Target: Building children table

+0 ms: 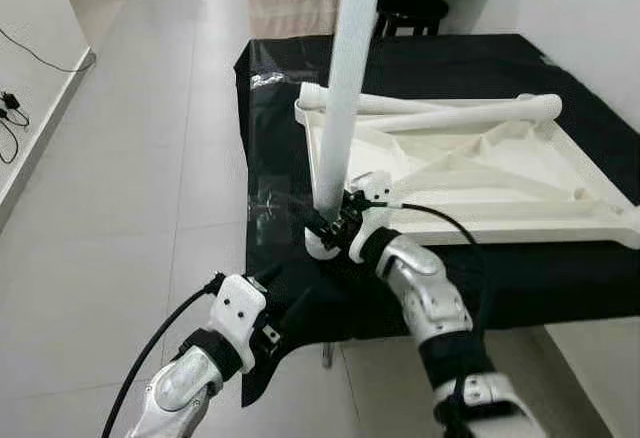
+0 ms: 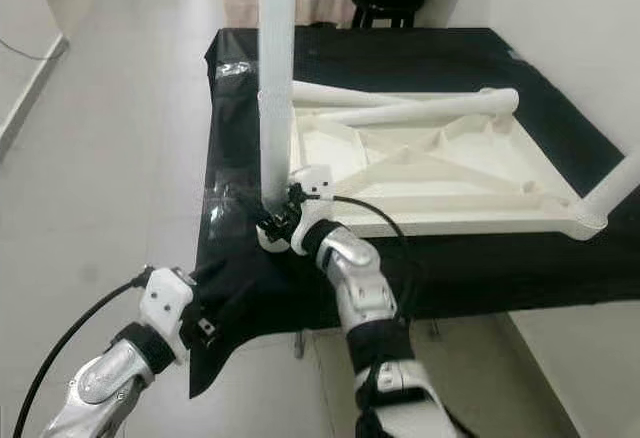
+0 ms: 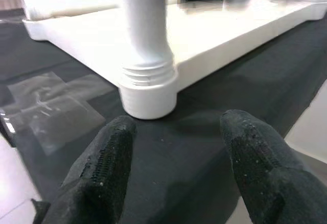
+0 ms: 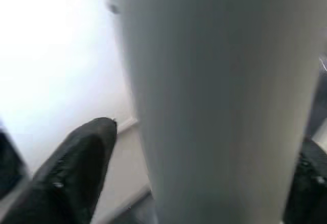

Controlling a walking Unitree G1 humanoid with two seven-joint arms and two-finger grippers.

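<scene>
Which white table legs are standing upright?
The leg at the tabletop's near left corner, gripped by the right gripper, and the one at the near right corner; the other legs lie flat.

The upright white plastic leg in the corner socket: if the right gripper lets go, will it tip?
Probably not far: the upright white plastic leg sits in the upturned white tabletop's corner socket, though thread rings still show, so it may wobble. The right gripper straddles its base. It looks rigid, likely hollow and light.

Your right gripper [image 1: 335, 223] crowds the upright leg [image 1: 345, 88] at its base. Beyond the leg, loose legs [image 1: 440, 110] bar the upturned tabletop [image 1: 560, 193]; black cloth [image 1: 270, 118] left of it lies open.
</scene>
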